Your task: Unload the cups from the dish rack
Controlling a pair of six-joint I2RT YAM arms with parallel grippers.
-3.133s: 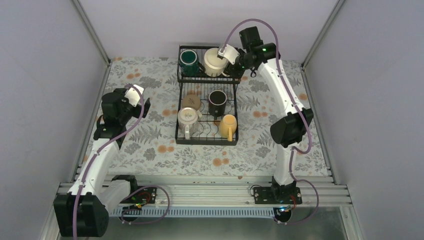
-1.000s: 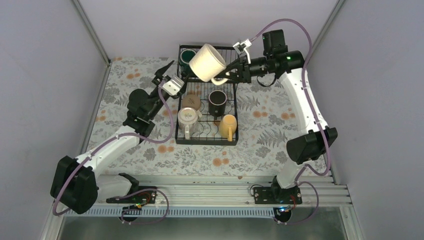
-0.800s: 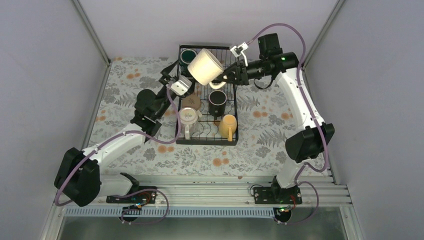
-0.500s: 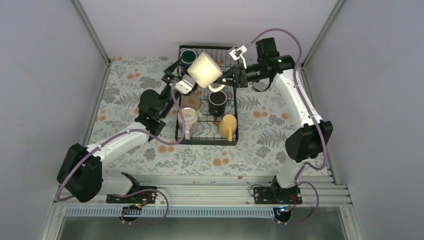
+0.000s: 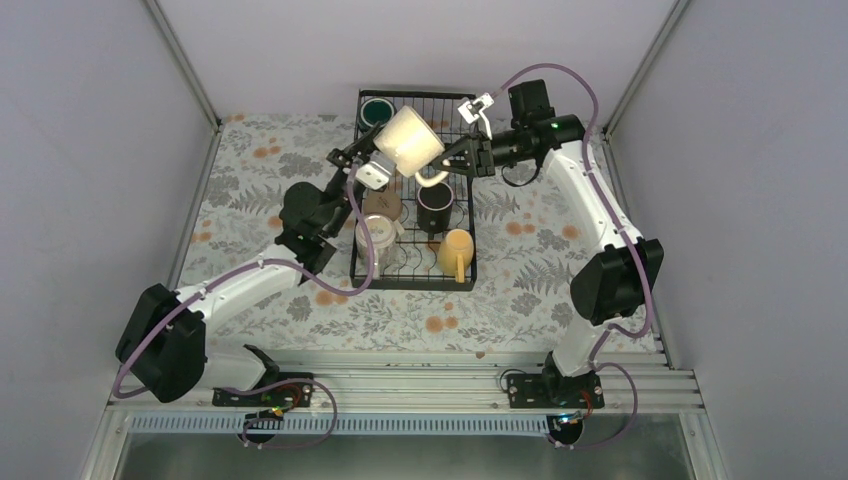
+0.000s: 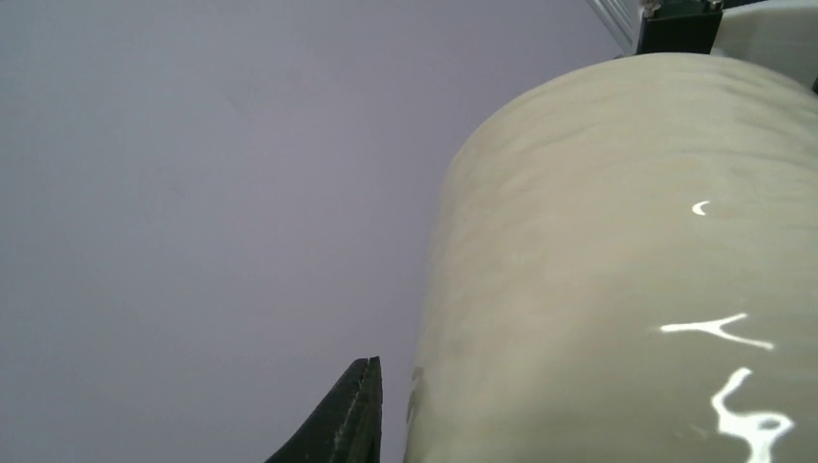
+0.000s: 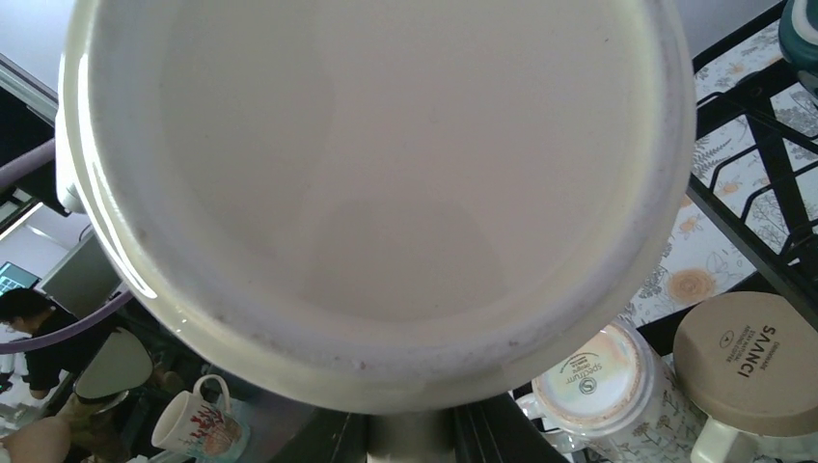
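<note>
From where I stand, the job has barely started. The right gripper [image 5: 452,157] is clenched on the handle of the cream mug [image 5: 408,141]. It holds the mug tipped on its side in the air above the dish rack [image 5: 465,275], over the seam between the raised basket and the flat tray. The right wrist view looks straight at the mug's underside. The left gripper [image 5: 352,156] has its fingers nearly shut, and it sits just beside the mug's open end. In its own camera the glazed wall fills the view with one dark fingertip [image 6: 353,417] next to it, though I can't tell whether they touch. It looks to me like a hand-over from one arm to the other, not yet made. The other five are all in the rack. The dark green mug [image 5: 377,111] stands in the raised basket. On the tray, the tan mug [image 5: 381,205] and the off-white mug [image 5: 373,236] are upside down, the black mug [image 5: 435,201] has its mouth up, and the orange-yellow mug [image 5: 456,250] lies near the front edge. So one mug is lifted free but not yet set down on the floral tablecloth [image 5: 250,185], and five are waiting.
</note>
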